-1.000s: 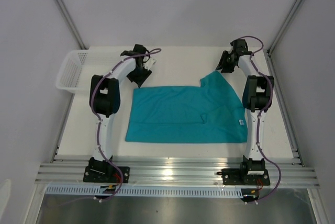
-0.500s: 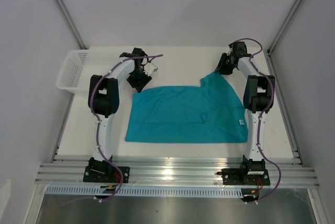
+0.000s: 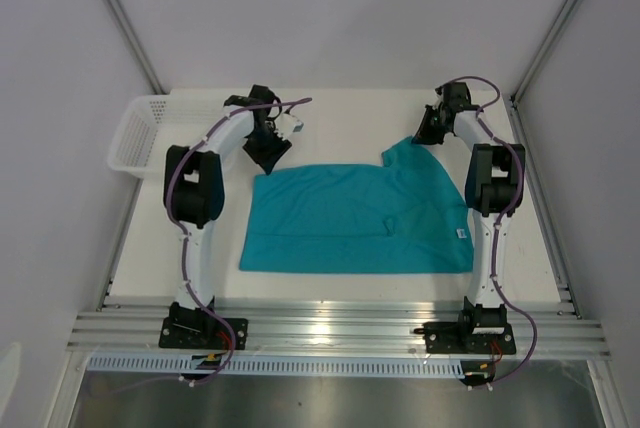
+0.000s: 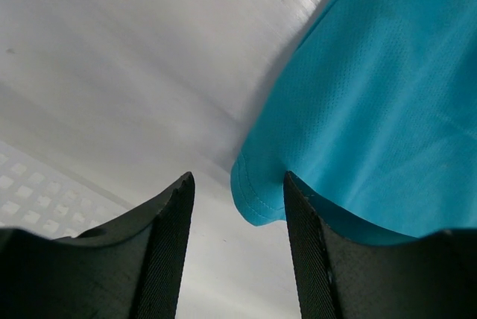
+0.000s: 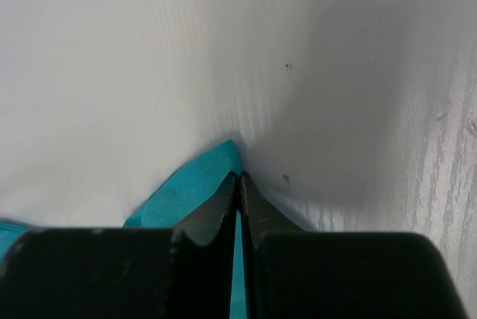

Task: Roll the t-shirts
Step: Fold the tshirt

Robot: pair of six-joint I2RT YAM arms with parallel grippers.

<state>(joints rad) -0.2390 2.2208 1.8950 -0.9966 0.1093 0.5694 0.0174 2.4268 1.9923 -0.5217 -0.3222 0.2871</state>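
The teal t-shirt (image 3: 360, 218) lies flat on the white table, with its small white label (image 3: 462, 233) at the right edge. My left gripper (image 3: 268, 155) stands open at the shirt's far left corner. In the left wrist view that hemmed corner of the t-shirt (image 4: 373, 95) lies between the fingers of the left gripper (image 4: 238, 207), close to the right one. My right gripper (image 3: 424, 134) is at the far right tip of the shirt. In the right wrist view the right gripper (image 5: 239, 179) is shut, with teal t-shirt (image 5: 182, 188) cloth pinched between its jaws.
A white mesh basket (image 3: 135, 133) stands at the table's far left, and its wall (image 4: 30, 200) shows in the left wrist view. Grey enclosure walls and metal posts close in the table. An aluminium rail (image 3: 330, 328) runs along the near edge.
My right gripper has shut on the shirt's far right tip. The left gripper has shifted slightly at the far left corner and has stayed open.
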